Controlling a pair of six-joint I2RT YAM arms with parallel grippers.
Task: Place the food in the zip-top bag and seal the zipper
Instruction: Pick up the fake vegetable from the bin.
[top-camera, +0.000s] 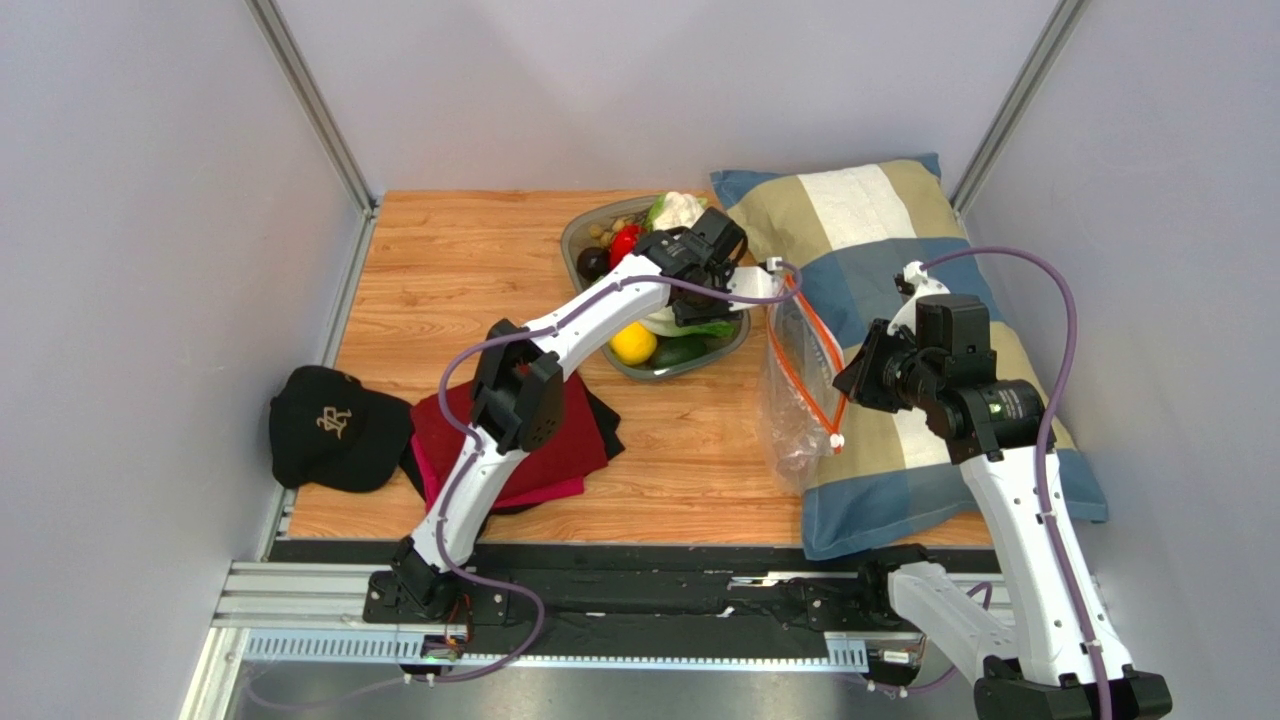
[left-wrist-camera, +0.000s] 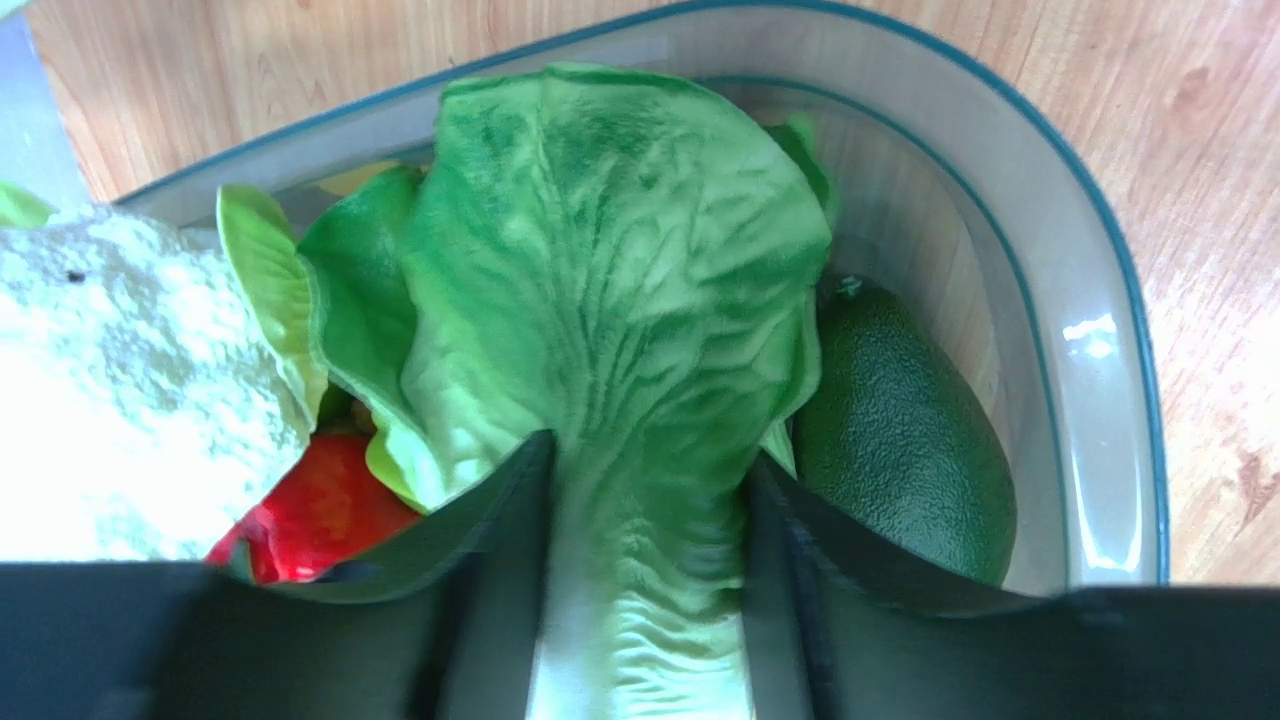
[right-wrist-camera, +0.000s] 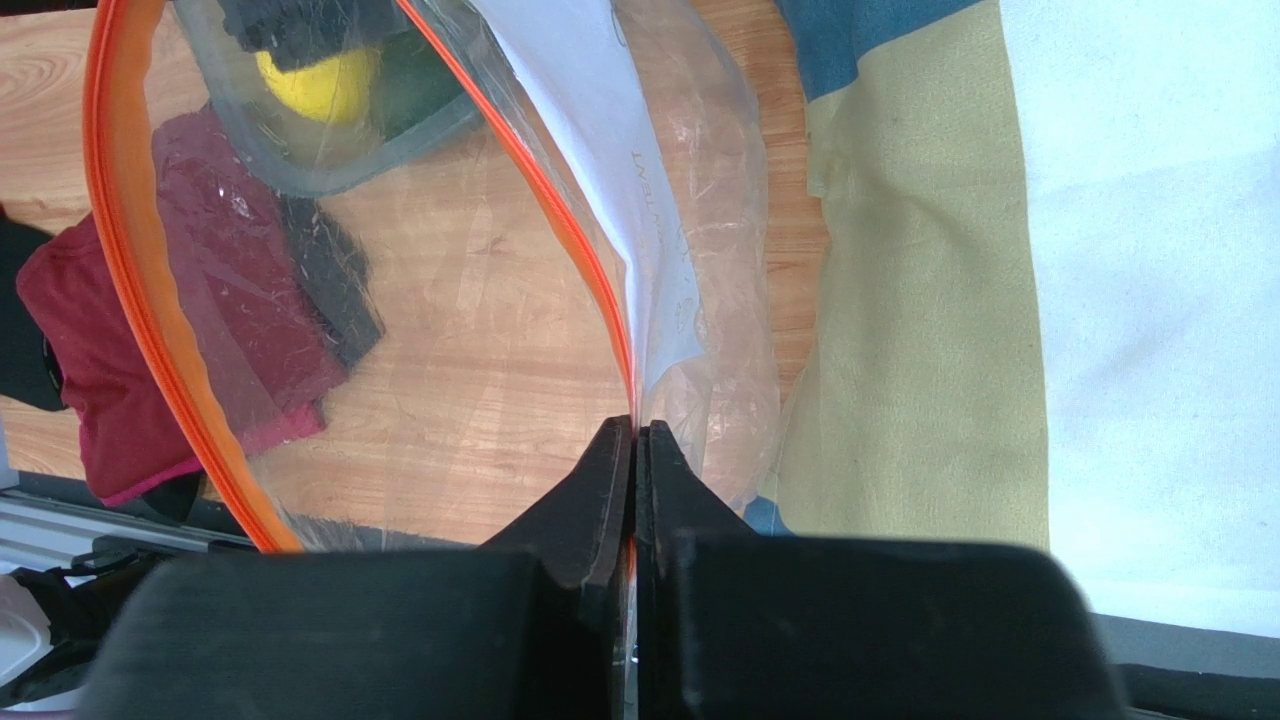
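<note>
A wooden table (top-camera: 451, 285) stands between plain grey walls, with a striped pillow (top-camera: 887, 210) covering its right side. A black cap (top-camera: 334, 428) and a red cloth (top-camera: 556, 458) lie front left. In the grey tray (top-camera: 571, 240), the cauliflower (top-camera: 679, 207), yellow fruit (top-camera: 633, 344), a red pepper (left-wrist-camera: 316, 510) and a dark green fruit (left-wrist-camera: 902, 435) crowd the cabbage (left-wrist-camera: 616, 300). The left arm (top-camera: 511, 390) is closing its jaws on the cabbage's stem. The right arm (top-camera: 962, 390) has its jaws closed on the bag (top-camera: 793, 413) at its orange zipper (top-camera: 819, 368). The bag's mouth gapes between tray and pillow.
</note>
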